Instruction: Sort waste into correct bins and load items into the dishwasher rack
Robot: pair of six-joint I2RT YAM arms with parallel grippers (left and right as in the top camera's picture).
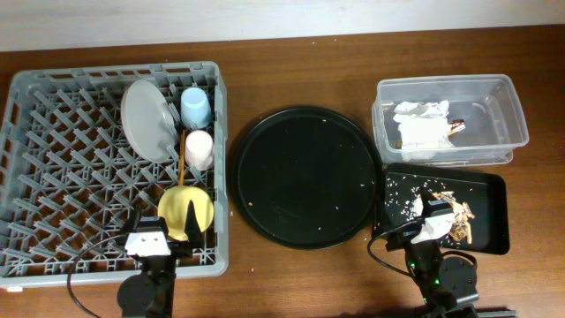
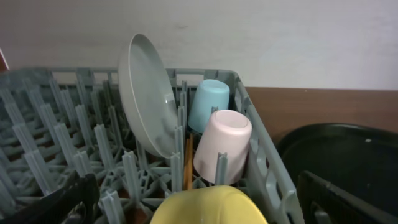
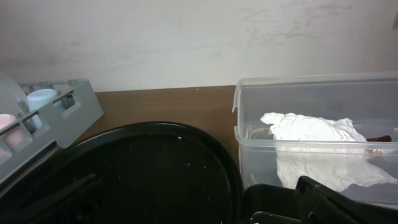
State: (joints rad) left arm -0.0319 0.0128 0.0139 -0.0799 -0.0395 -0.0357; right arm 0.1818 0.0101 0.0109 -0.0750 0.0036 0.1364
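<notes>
The grey dishwasher rack (image 1: 71, 177) holds the grey-green plate (image 1: 146, 119) on edge, the light-blue cup (image 1: 195, 107), the pink cup (image 1: 199, 148), the wooden chopsticks (image 1: 182, 159) and the yellow bowl (image 1: 186, 212). In the left wrist view, the plate (image 2: 146, 93), blue cup (image 2: 208, 102), pink cup (image 2: 224, 146) and bowl (image 2: 211, 208) show. My left gripper (image 1: 152, 240) is open, its fingers either side of the bowl. The white napkin (image 1: 422, 128) and wrapper (image 1: 456, 126) lie in the clear tub (image 1: 508, 97). Brown scraps (image 1: 461, 221) and crumbs (image 1: 406, 196) lie in the black tray (image 1: 490, 190). My right gripper (image 1: 433, 225) is open and empty over that tray.
A large round black tray (image 1: 305, 177) with a few crumbs sits between the rack and the bins; it also fills the lower right wrist view (image 3: 149, 174). A white wall runs behind the wooden table (image 1: 291, 71).
</notes>
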